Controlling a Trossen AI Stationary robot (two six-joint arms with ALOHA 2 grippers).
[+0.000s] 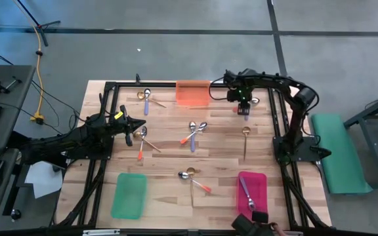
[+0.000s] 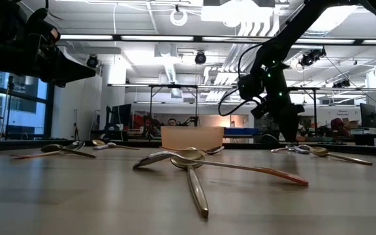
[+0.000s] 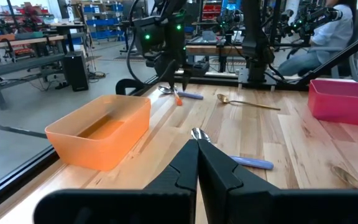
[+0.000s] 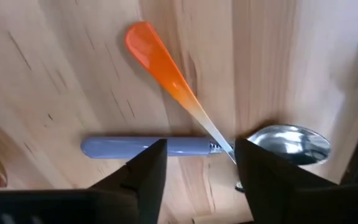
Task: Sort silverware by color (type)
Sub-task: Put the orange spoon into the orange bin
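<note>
My right gripper (image 4: 197, 168) points down, open, at the table's far right (image 1: 243, 108). Its fingers stand on either side of two crossed spoons, an orange-handled one (image 4: 160, 62) and a purple-handled one (image 4: 148, 146), both lying flat on the wood. A silver bowl (image 4: 288, 144) shows beside one finger. My left gripper (image 3: 197, 155) is shut and level at the table's left (image 1: 133, 124), with nothing in it. Other spoons lie scattered: a pair at the centre (image 1: 195, 131), a pair near the front (image 1: 192, 177), a gold one (image 1: 245, 137).
An orange tray (image 1: 192, 93) stands at the far edge, a green tray (image 1: 129, 195) at the near left, and a pink tray (image 1: 258, 180) holding a purple spoon (image 1: 247, 193) at the near right. More spoons lie at the far left (image 1: 148, 99) and left (image 1: 142, 137).
</note>
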